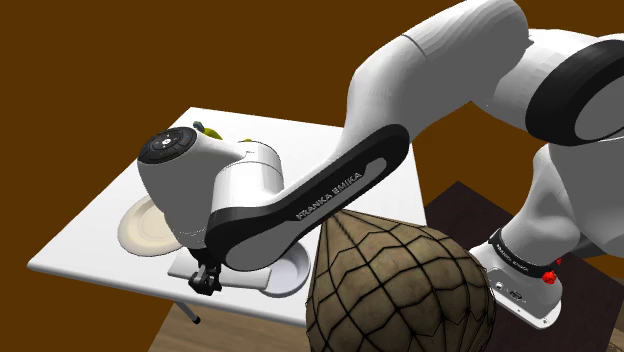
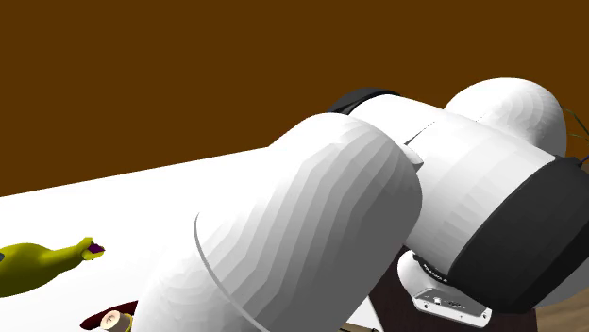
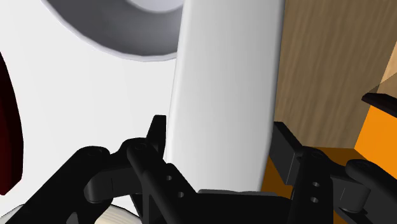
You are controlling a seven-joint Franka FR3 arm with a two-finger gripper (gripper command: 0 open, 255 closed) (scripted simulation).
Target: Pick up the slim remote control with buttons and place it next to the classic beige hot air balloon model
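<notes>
bench (image 1: 85,250) bare in shoulder view's left corner | beige plate (image 1: 140,228) and white bowl (image 1: 292,272) flank jaws clasping remote (image 3: 222,95) at front edge | netted balloon model (image 1: 400,290) bulks right of bowl | yellow-green thing (image 1: 208,128) at far edge

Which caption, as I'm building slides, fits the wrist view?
Black fingers clasp a plain white remote at the white table's edge.

The pincer (image 3: 219,139) clasps a plain white remote (image 3: 226,76).

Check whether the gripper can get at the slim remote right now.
Likely yes: in the wrist view the white remote sits between the fingers of the gripper, which seem to clasp both its long sides, and nothing comes between them.
</notes>
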